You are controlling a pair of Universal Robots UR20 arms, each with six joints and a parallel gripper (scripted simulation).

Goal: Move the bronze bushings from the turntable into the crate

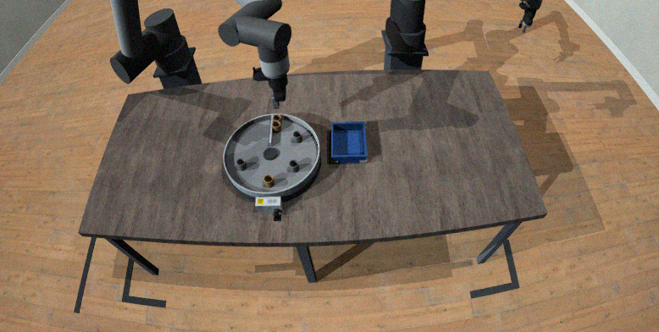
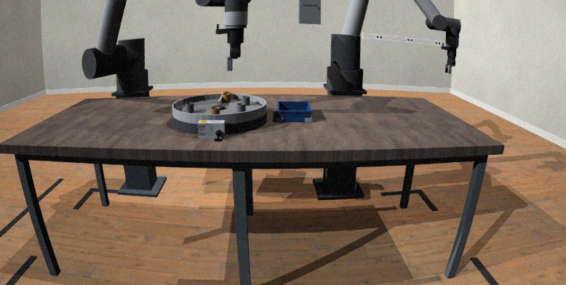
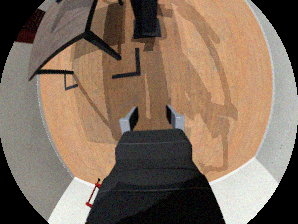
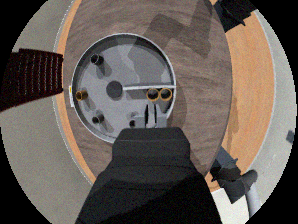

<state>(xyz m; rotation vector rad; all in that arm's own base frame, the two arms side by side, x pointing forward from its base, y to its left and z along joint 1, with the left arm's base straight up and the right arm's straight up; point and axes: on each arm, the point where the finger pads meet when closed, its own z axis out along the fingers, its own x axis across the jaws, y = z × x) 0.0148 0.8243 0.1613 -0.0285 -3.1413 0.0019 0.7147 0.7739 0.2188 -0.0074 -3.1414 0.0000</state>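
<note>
The grey turntable carries three bronze bushings. Two bronze bushings stand close together beside the thin bar, near the rim; the third bronze bushing stands apart. Three steel bushings, one of them dark grey, are spread around. The blue crate looks level and empty; its seating in the guides is unclear. My right gripper is empty, its fingers narrowly apart above the back rim. My left gripper is open, far from the table.
The thin bar runs from near the hub to the rim. A small white box with a yellow label stands at the turntable's front, with a small black device beside it. The crate stands close beside the turntable.
</note>
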